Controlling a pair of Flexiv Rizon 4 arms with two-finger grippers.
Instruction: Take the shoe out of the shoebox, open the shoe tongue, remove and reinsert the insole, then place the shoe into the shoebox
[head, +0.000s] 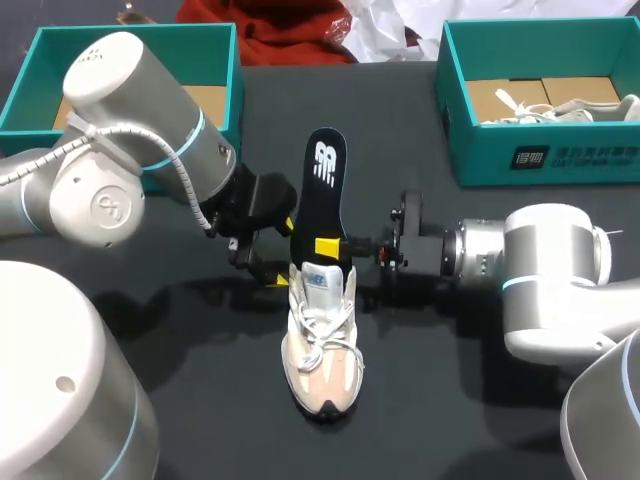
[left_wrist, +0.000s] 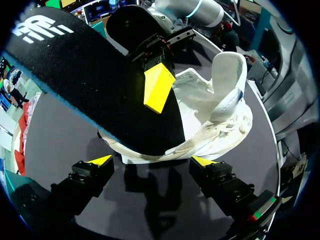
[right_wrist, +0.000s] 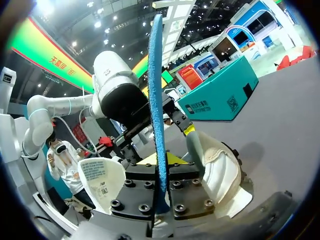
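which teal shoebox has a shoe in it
The right-hand teal shoebox, holding a white laced shoe; the left-hand teal shoebox shows only brown cardboard.

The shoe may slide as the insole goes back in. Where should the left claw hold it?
Probably grip the shoe at its heel, from the left arm's side: the right claw holds the insole from the other side, and the open left claw faces that end.

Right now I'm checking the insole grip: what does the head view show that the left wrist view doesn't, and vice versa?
Head view only: the second shoe in the right shoebox, and the toe. Left wrist view only: the lining behind the raised tongue. Both: the right gripper shut on the insole standing in the shoe.
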